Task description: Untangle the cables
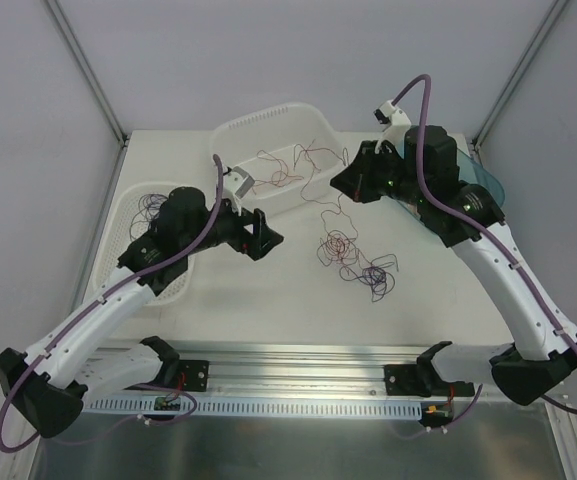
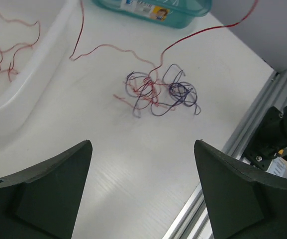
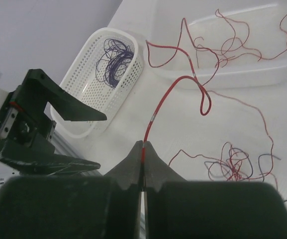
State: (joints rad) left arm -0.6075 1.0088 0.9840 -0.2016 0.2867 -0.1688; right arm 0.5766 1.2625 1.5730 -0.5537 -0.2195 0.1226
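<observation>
White basket (image 3: 78, 94), far left: purple cables (image 3: 116, 62) coiled inside, partly hidden by left arm (image 1: 98, 310).
Left gripper (image 2: 143, 145): jaws wide, empty.
Clear tray (image 1: 268, 125): loose red cables (image 1: 283, 170).
Table (image 1: 428, 290) centre: red-purple tangle (image 2: 158, 92), single strands hard to separate.
Right gripper (image 3: 143, 147): jaws pinched on red cable (image 3: 163, 102).
Teal container (image 1: 490, 185): mostly behind right arm (image 1: 508, 270).

A lab test cell — white table (image 1: 268, 295), plain grey panels (image 1: 268, 60), aluminium rail (image 1: 298, 385) in front.

Between the wide-set fingers of the left gripper (image 2: 143, 143) the bench (image 2: 128, 169) lies bare up to the tangled cables (image 2: 158, 92) straight ahead. The white tub (image 2: 29, 84) walls off its left and the metal rail (image 2: 247, 144) its right. Beyond the tangle stands a teal container (image 2: 183, 17), with a red cable (image 2: 218, 28) strung across.
</observation>
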